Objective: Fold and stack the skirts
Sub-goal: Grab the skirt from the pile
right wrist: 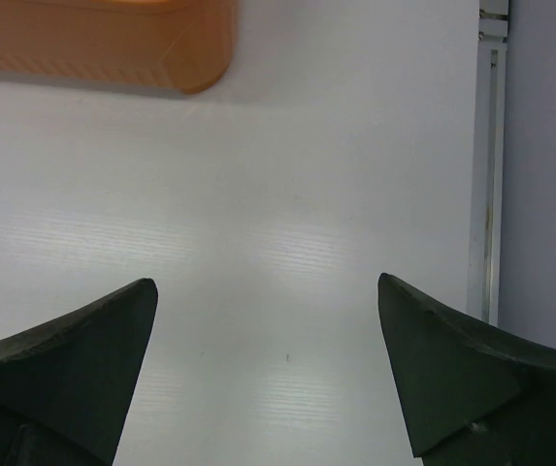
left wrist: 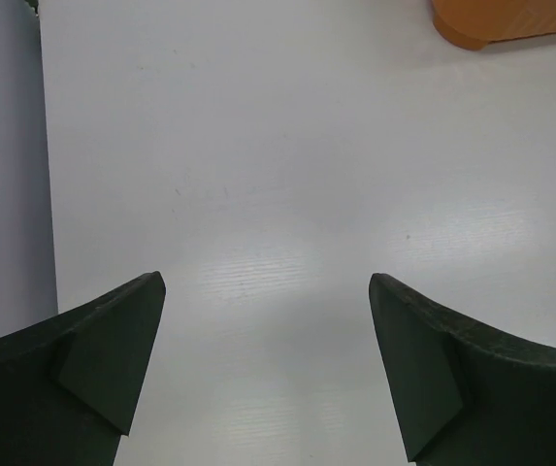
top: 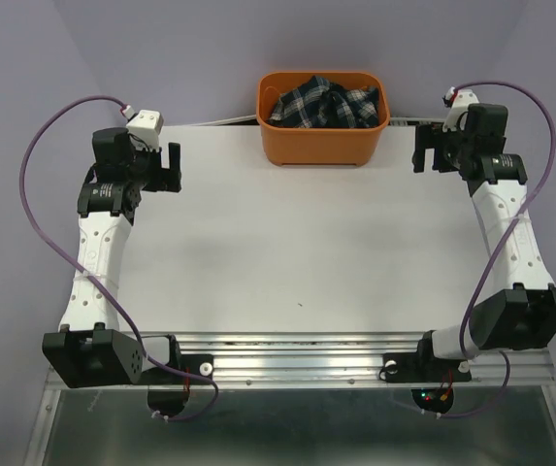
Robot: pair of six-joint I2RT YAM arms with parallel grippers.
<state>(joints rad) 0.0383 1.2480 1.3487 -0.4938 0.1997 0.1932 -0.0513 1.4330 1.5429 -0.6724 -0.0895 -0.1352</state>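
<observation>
The plaid skirts point(top: 324, 104) lie bunched inside the orange basket point(top: 321, 146) at the back middle of the table; how many there are I cannot tell. My left gripper point(top: 172, 168) hangs open and empty over the back left of the white table, left of the basket. My right gripper point(top: 430, 148) hangs open and empty at the back right, just right of the basket. In the left wrist view the gripper point(left wrist: 266, 291) is wide apart over bare table. In the right wrist view the gripper point(right wrist: 268, 296) is the same.
A corner of the basket shows in the left wrist view point(left wrist: 510, 19) and in the right wrist view point(right wrist: 113, 44). The white table point(top: 297, 252) spreads between the arms. A metal rail point(right wrist: 489, 165) runs along the table's right edge.
</observation>
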